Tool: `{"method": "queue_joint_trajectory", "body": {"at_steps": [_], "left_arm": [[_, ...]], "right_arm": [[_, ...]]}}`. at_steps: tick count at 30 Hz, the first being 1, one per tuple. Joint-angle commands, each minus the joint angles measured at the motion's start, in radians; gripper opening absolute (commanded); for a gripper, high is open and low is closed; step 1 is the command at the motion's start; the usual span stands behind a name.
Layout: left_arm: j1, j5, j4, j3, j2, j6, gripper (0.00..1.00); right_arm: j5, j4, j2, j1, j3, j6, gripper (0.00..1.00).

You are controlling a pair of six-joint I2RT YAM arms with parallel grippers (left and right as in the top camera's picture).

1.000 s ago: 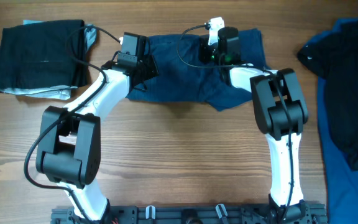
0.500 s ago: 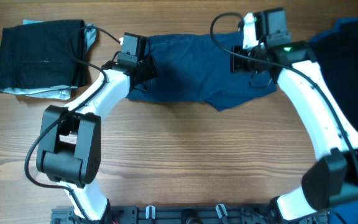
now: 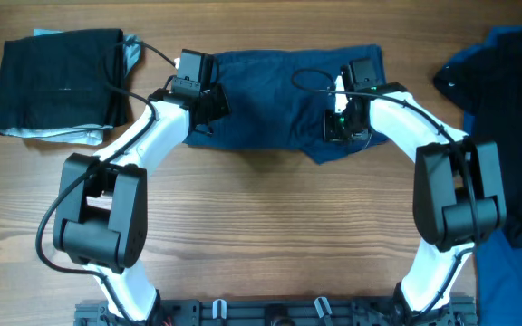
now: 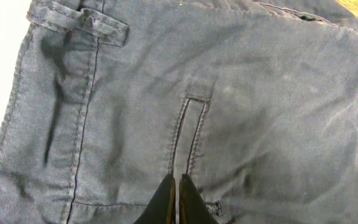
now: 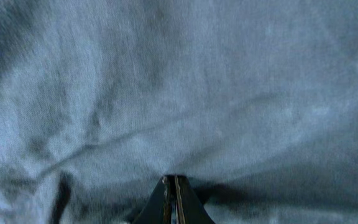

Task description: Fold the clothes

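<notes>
I take this for a robotics lab bench. A bare wood-grain tabletop (image 3: pixel 270 226) has a black mounting rail (image 3: pixel 270 312) along its near edge. It carries a white-and-black left arm (image 3: pixel 143 136) and right arm (image 3: pixel 442 181) with loose cables (image 3: pixel 116 63). Clothes lie on the wood: navy shorts (image 3: pixel 261 91) far centre, a folded black garment (image 3: pixel 57 81) far left.

Five pieces of clothing: one pair of navy shorts (image 3: pixel 270 91) at 12 o'clock; one folded black garment (image 3: pixel 57 81) over one pale cloth (image 3: pixel 132 50) at 10 o'clock; one loose black garment (image 3: pixel 506 118) on one blue cloth (image 3: pixel 515 281) at 3 o'clock. Two arms: left arm (image 3: pixel 143 136) at 8 o'clock, right arm (image 3: pixel 406 113) at 4 o'clock. One wooden table (image 3: pixel 270 235).
</notes>
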Motion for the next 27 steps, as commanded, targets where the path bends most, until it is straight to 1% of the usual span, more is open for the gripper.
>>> {"method": "queue_joint_trajectory", "body": {"at_steps": [1, 4, 6, 8, 12, 15, 19, 22, 25, 27], "left_arm": [[0.002, -0.01, 0.0, 0.001, 0.011, 0.019, 0.04], [0.002, -0.01, -0.003, 0.001, 0.011, 0.019, 0.04], [0.002, -0.01, -0.006, 0.001, 0.011, 0.019, 0.04], [0.002, -0.01, -0.006, 0.001, 0.011, 0.019, 0.04], [0.002, -0.01, -0.01, 0.001, 0.011, 0.019, 0.04], [0.002, -0.01, -0.01, 0.001, 0.011, 0.019, 0.04], [0.002, -0.01, -0.026, 0.001, 0.011, 0.019, 0.04], [0.002, -0.01, -0.029, 0.001, 0.011, 0.019, 0.04], [0.002, -0.01, -0.029, 0.001, 0.011, 0.018, 0.04], [-0.007, -0.002, -0.024, 0.001, 0.011, 0.011, 0.04]], "right_arm": [[0.005, -0.095, -0.091, 0.002, 0.079, -0.037, 0.04], [0.131, -0.122, -0.249, -0.017, 0.085, -0.034, 0.04], [0.158, -0.167, -0.288, -0.06, 0.085, -0.034, 0.04], [0.158, -0.175, -0.267, -0.111, 0.068, -0.034, 0.04], [0.158, -0.124, -0.194, -0.21, -0.002, -0.027, 0.04], [0.157, -0.042, -0.118, -0.23, -0.056, -0.034, 0.05], [0.176, -0.046, -0.04, -0.233, -0.058, -0.034, 0.05], [0.183, -0.046, -0.054, -0.233, -0.037, -0.035, 0.04], [0.181, -0.147, -0.136, -0.233, 0.056, -0.035, 0.04], [0.18, -0.145, -0.206, -0.233, 0.069, -0.036, 0.04]]}}
